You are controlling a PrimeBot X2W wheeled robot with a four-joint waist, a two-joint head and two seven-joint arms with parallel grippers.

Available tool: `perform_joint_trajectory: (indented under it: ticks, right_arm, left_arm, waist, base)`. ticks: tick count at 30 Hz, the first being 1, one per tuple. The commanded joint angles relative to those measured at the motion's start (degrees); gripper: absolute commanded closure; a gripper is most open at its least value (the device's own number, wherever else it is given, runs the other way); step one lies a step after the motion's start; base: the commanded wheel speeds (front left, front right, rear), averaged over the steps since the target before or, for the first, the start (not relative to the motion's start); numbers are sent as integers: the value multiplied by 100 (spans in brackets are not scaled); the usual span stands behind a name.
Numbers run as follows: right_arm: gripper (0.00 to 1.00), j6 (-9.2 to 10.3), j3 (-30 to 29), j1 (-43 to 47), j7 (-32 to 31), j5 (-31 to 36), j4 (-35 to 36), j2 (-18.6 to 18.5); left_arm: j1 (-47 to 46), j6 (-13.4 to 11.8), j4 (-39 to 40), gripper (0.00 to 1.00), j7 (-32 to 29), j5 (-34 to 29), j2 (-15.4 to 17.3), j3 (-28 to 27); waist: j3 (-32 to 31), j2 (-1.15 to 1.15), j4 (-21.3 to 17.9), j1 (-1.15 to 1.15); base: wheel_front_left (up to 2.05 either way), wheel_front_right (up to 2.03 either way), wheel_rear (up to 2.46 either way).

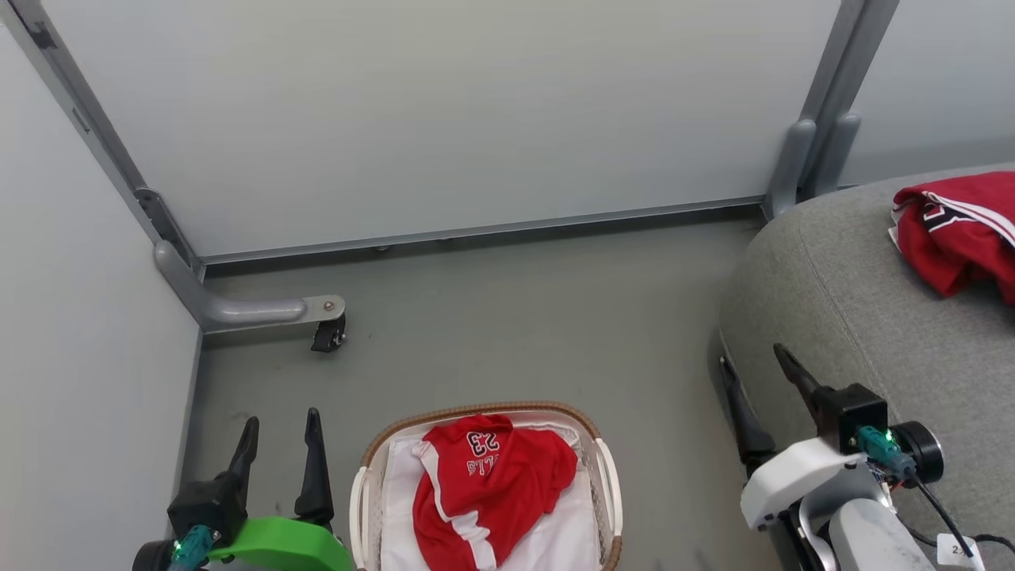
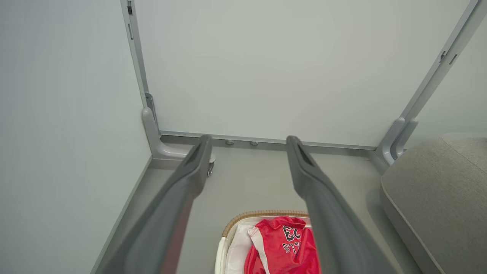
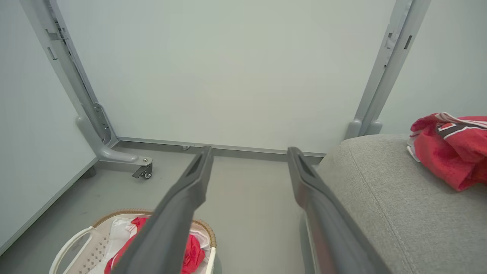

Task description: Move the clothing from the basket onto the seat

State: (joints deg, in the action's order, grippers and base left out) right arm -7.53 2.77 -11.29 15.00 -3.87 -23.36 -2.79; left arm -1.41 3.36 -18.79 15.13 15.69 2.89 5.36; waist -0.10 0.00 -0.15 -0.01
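Observation:
A red garment (image 1: 488,492) with black "23" lettering lies in the white basket (image 1: 607,476) at the bottom centre of the head view, on a white liner. It also shows as the red garment (image 2: 285,247) in the basket (image 2: 228,228) and partly as the red garment (image 3: 192,255) behind a finger. A second red garment (image 1: 959,234) lies crumpled on the grey seat (image 1: 856,293) at the right, also seen as the garment (image 3: 449,152) on the seat (image 3: 380,190). My left gripper (image 1: 281,428) stands open left of the basket. My right gripper (image 1: 753,365) stands open at the seat's left edge. Both are empty.
Pale partition panels wall in the floor at the back and left. A grey frame foot with a castor (image 1: 327,333) sticks out at the left. Another frame post (image 1: 809,166) stands behind the seat. Grey floor (image 1: 515,317) lies between basket and panels.

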Motion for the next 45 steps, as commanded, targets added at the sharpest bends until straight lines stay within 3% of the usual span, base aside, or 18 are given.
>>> perform_joint_trajectory:
  ticks: [1,32,39,45]
  right_arm:
    - [0,8,23,152,28,-78,35,-24]
    - [0,8,28,293,28,-130,198,-19]
    - [0,8,-89,74,29,0,419,-20]
    - [0,8,-225,-204,28,115,676,-20]
  left_arm:
    - [117,14,-11,0,3,64,3,-23]
    - [63,-25,-142,0,3,97,3,187]
    - [-400,43,-191,0,3,-66,4,422]
    - [-1157,107,-529,0,4,-158,5,716]
  waist:
    - [-54,0,39,1]
    - [12,0,-34,1]
    - [284,0,-116,1]
    - [877,0,-300,1]
  base:
    - [0,0,0]
    - [0,0,0]
    - [0,0,0]
    - [0,0,0]
